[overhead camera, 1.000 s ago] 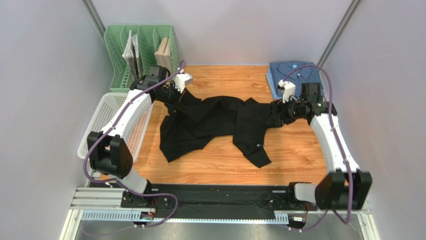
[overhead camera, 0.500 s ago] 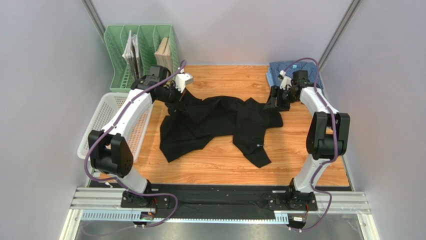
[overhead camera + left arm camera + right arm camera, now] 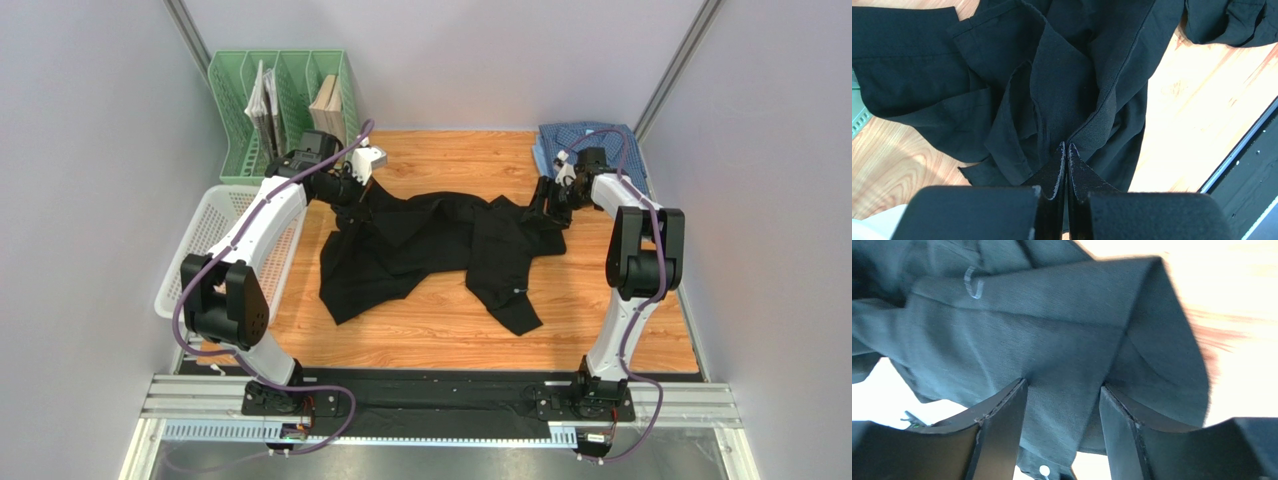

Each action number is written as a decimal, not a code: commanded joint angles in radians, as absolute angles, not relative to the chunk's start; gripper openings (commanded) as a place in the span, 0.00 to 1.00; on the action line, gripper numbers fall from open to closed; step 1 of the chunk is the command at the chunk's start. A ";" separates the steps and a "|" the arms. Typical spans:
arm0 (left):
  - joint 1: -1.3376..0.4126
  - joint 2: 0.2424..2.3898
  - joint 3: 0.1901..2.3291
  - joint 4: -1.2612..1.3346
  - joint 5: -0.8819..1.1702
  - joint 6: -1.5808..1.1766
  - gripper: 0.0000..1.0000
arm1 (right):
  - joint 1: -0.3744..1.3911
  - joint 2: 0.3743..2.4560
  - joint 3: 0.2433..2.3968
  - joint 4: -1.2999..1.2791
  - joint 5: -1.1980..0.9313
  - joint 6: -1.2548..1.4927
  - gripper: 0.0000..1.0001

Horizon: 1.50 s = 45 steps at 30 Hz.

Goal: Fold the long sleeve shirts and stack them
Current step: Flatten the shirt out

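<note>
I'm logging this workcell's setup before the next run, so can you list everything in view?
plain black button-up shirt: one, black, spread crumpled across the middle of the table
blue checked shirt: one, blue, far right corner, partly hidden by the right arm
green plastic file rack: one, green, far left corner
books or papers: a few, pale and brown, upright in the rack's slots
white plastic mesh basket: one, white, left edge of the table
wooden table: one, light brown, under the shirts
left hand: one, black, shut on a fold of the black shirt
right hand: one, black, open, fingers apart over the black shirt's far right edge
</note>
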State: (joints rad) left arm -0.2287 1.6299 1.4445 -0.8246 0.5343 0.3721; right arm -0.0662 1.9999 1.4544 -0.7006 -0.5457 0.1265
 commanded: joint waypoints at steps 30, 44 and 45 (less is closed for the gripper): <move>-0.160 1.214 1.915 -0.723 0.448 0.295 0.00 | -0.189 0.982 1.752 -0.416 -0.447 0.226 0.00; -0.160 0.940 1.945 -0.646 0.522 0.118 0.00 | -0.187 0.890 2.138 -0.486 -0.104 0.106 0.00; -0.161 0.945 1.944 -0.647 0.511 0.121 0.00 | -0.187 0.893 2.126 -0.460 -0.109 0.098 0.00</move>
